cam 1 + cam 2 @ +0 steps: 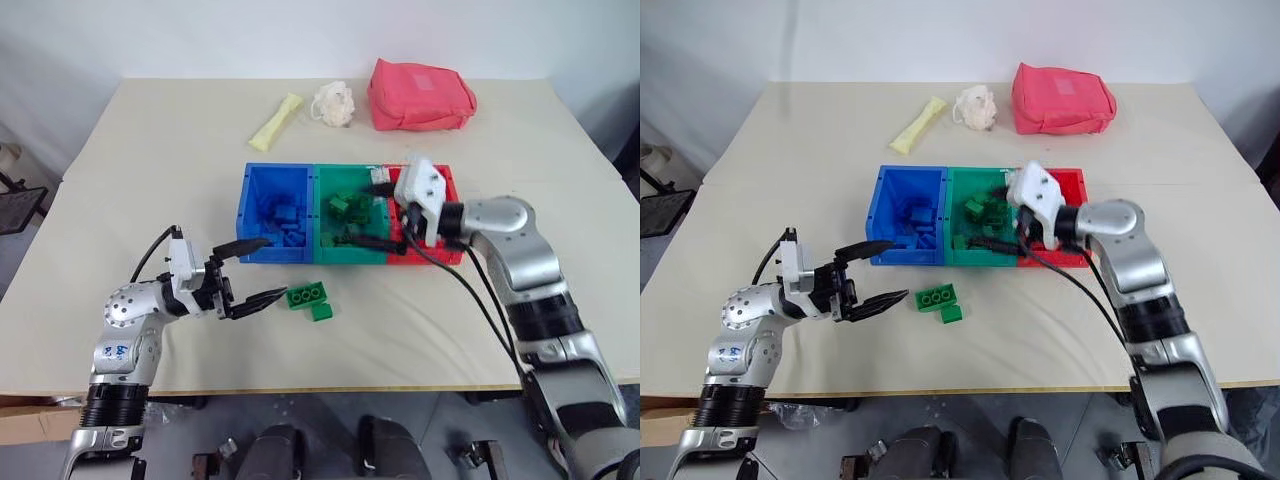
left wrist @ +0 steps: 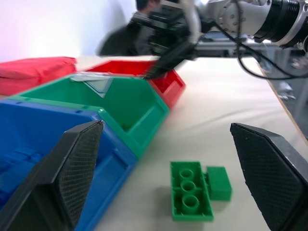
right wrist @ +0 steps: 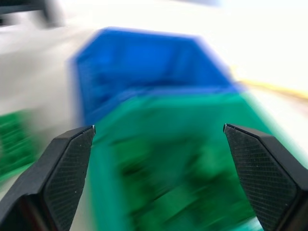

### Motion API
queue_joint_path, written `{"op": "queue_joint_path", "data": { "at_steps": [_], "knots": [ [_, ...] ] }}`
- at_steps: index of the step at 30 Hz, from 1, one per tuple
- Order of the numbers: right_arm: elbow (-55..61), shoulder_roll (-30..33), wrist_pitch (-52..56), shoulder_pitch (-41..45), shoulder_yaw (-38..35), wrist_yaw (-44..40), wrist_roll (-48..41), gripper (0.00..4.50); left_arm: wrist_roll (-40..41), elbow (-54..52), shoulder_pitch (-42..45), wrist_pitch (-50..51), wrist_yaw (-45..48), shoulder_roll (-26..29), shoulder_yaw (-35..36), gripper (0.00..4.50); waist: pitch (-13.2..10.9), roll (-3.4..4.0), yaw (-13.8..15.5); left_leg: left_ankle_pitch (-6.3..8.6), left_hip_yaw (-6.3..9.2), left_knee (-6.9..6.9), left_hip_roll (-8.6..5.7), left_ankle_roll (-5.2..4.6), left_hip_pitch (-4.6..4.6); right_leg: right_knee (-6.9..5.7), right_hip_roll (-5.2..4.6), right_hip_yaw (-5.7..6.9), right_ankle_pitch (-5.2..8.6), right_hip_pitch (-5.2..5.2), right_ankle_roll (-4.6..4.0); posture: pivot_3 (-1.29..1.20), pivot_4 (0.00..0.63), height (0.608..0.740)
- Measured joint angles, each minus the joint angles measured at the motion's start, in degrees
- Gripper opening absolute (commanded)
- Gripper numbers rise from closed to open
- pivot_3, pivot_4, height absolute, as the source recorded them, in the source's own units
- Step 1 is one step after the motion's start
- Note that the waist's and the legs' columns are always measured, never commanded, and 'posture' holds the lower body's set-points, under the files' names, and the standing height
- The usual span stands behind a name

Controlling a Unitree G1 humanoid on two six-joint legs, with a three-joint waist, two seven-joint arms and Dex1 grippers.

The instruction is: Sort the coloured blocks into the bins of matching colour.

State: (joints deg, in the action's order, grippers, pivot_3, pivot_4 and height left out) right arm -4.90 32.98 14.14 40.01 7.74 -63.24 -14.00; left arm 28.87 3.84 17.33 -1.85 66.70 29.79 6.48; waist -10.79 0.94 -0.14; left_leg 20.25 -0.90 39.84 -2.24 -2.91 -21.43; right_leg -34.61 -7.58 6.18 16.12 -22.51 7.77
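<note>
Surface (image 1: 150,150): pale top carrying three joined bins in a row – blue (image 1: 255,180), green (image 1: 322,205), red (image 1: 452,182).
Bins' contents: blue bricks lie in the blue bin, several green bricks (image 1: 350,207) in the green bin; the red bin's inside is mostly hidden by the right arm.
Loose bricks: a long green brick (image 1: 306,296) with a small green brick (image 1: 321,312) touching its near corner – both on the surface just in front of the blue/green bins.
Left end effector (image 1: 252,274): open, empty, fingers spread wide, held near surface level.
Right end effector (image 1: 374,213): open, nothing between the fingers, poised over the green bin's right side.
Key relation: the long brick lies just to the right of the left fingertips and slightly ahead; the left wrist view has it between the two fingers.
Long axis: in the head views it runs roughly left-right, slightly angled; roughly along the left end effector's pointing line.
Nearer arm: left, clearly; the right one is over the bins.
Judgement: next pick likely the left arm's, closing across the brick's short width.
Risk: the small brick touching it may get dragged or pinched along.
</note>
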Motion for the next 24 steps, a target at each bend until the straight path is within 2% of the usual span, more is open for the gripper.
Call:
{"op": "queue_joint_path", "data": {
  "at_steps": [4,8,12,19,24],
  "knots": [
    [6.63,5.29,0.93,-7.25,-3.11,-4.83,-4.44,4.47,-0.7,-0.84,-1.55,3.21,0.71,3.32,-0.98,4.5,0.0,0.0,0.04,0.0,-0.01,0.0,0.04,0.0,0.01,0.03,0.01,-0.02,0.0,0.01,0.0,0.0,0.15,0.74],
    [10.41,7.56,0.89,-12.83,-6.01,-8.7,-8.87,4.47,-1.56,-2.51,-3.52,5.91,0.34,5.64,-1.34,4.5,0.0,0.0,0.08,0.0,-0.02,0.0,0.06,0.0,0.0,0.12,-0.02,-0.07,0.0,0.04,0.0,0.0,0.15,0.74],
    [11.18,11.77,-0.13,-21.26,-9.05,-13.62,-11.88,4.47,-4.0,-8.77,-10.14,11.26,-1.22,12.01,-2.0,4.5,-0.03,0.04,0.08,0.02,0.05,-0.15,0.04,0.02,0.02,0.22,-0.09,-0.27,0.0,0.06,0.0,0.0,0.15,0.74],
    [7.77,11.87,-2.66,-22.37,-10.62,-17.13,-13.52,4.47,-4.87,-16.65,-18.35,15.42,-6.14,14.13,-0.19,4.5,-0.03,0.05,0.08,0.04,0.06,-0.18,0.15,0.07,0.05,0.41,-0.32,-0.34,0.01,0.12,-0.03,0.0,0.15,0.74],
    [6.92,11.79,-2.98,-21.61,-10.46,-17.71,-13.8,4.47,-4.76,-20.99,-20.97,17.05,-8.25,14.14,1.24,4.5,-0.04,0.06,0.25,0.04,0.07,-0.17,0.12,0.06,0.05,0.44,-0.41,-0.31,0.02,0.16,-0.03,0.0,0.15,0.74]
  ]
}}
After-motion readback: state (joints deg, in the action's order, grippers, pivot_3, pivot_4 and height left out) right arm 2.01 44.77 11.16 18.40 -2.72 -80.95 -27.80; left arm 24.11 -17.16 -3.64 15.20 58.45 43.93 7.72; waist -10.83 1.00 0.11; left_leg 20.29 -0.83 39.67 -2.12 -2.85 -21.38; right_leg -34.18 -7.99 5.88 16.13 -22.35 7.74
